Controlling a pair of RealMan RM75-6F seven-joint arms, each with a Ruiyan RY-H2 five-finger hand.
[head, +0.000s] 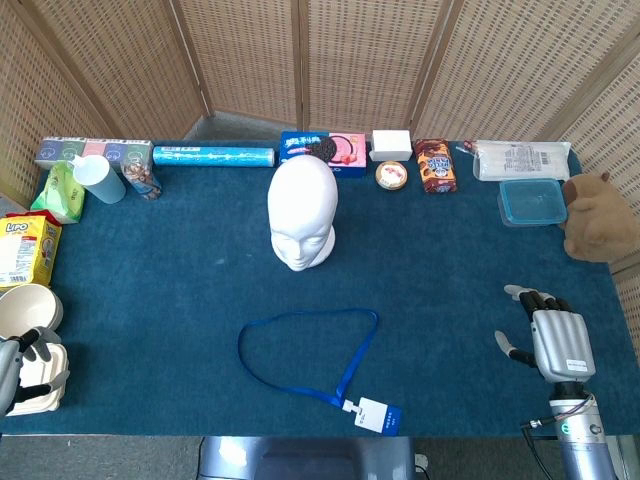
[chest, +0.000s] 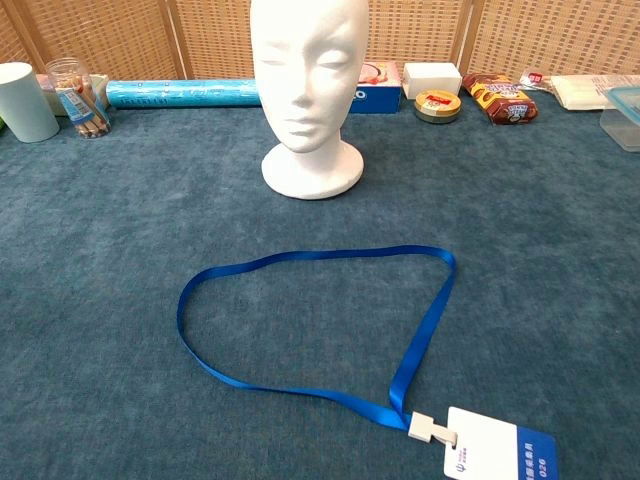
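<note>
Hovering near the table's right edge, your right hand (head: 553, 338) has its fingers spread and holds nothing. Your left hand (head: 18, 365) sits at the near left corner, above a pale container (head: 45, 385), not gripping it. Between them, the blue lanyard (chest: 300, 330) lies in a loose loop on the cloth, its badge (chest: 497, 455) nearest you, well apart from both hands. The white foam head (chest: 308, 90) stands bare just beyond it, so everything seems left to do.
</note>
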